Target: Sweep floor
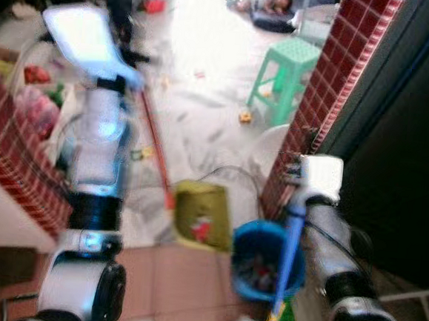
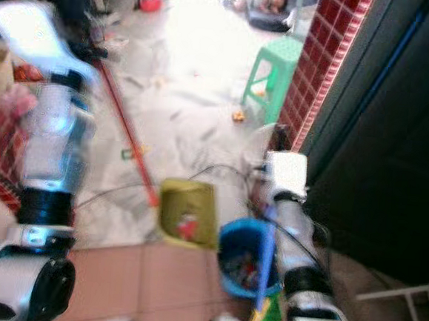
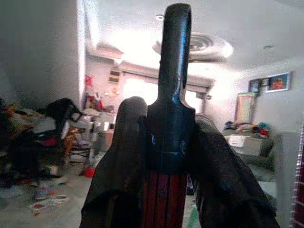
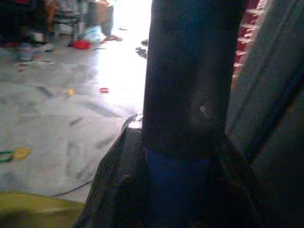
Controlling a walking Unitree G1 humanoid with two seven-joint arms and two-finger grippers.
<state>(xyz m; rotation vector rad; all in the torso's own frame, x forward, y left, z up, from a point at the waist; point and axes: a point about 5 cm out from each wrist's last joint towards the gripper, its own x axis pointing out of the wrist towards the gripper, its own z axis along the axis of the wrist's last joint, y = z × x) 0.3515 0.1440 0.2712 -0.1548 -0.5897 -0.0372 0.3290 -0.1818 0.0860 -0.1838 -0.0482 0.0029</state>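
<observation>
Blue broom [image 1: 155,145]; yellow-green dustpan [image 1: 203,215]

This is a lived-in home, seen from a doorway into a living room. The left wrist view shows a sofa [image 3: 247,145], a framed picture [image 3: 277,81] on the wall, a round ceiling moulding [image 3: 209,46] and bright windows [image 3: 137,90]. The pale marble floor [image 1: 202,122] is strewn with litter, with a green plastic stool [image 1: 285,69] beside a red-tiled pillar [image 1: 332,88] and heaps of belongings [image 3: 33,137] along one wall.
</observation>
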